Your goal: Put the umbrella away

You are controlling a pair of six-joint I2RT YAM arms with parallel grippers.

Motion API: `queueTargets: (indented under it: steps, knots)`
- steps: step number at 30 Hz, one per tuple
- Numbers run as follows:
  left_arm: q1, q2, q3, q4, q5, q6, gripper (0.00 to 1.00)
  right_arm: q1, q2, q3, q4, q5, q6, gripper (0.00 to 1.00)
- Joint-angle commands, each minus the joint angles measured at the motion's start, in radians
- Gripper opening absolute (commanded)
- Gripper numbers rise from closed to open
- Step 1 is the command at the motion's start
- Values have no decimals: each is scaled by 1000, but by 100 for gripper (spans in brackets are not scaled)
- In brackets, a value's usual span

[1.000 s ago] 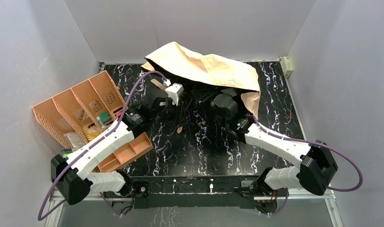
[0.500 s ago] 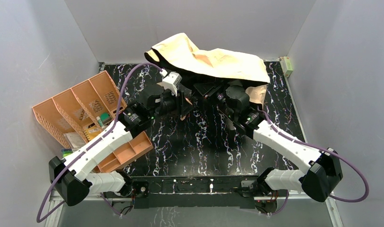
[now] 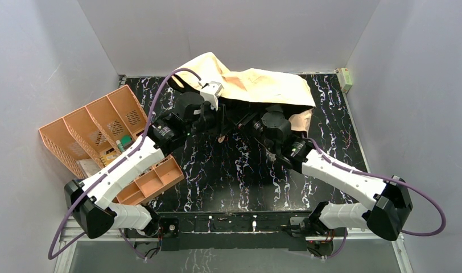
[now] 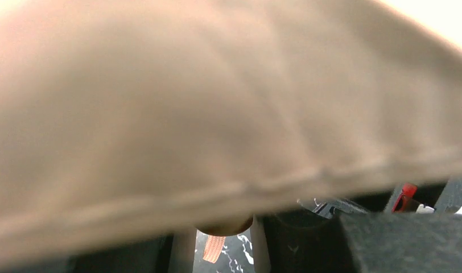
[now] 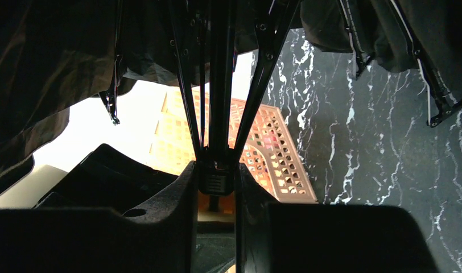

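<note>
Umbrella (image 3: 257,85) lies half-open at the upper centre of the top view, its tan canopy draped over both grippers. Right gripper (image 5: 216,181) has its fingers pinched on the black shaft where the ribs meet. Left gripper (image 3: 209,119) sits under the canopy edge, and its fingers are slightly apart.

Half-collapsed tan umbrella (image 3: 257,85), rear table

table (image 3: 240,170): black, white-veined | orange organizer (image 3: 92,133): tilted, left of left gripper (image 3: 216,120) | orange tray (image 3: 152,182): near-left of gripper, just beside organizer
</note>
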Motion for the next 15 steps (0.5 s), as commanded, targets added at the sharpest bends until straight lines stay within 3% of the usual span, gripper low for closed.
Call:
queueTargets:
  steps: [1,5,10,12,15]
  knots:
    - [-6,-11,149,-33,-203,23,0,100,-59,75,-46,-183,46,0]
    - [-53,17,316,-277,-275,-14,0,109,-48,132,-121,-226,125,0]
    - [-155,169,583,-667,-356,-77,0,116,-73,62,-97,-226,212,0]
    - [-203,187,589,-713,-418,-111,0,116,-77,31,-106,-208,217,0]
    - [-210,146,436,-625,-416,-143,0,114,-85,-41,-86,-181,238,0]
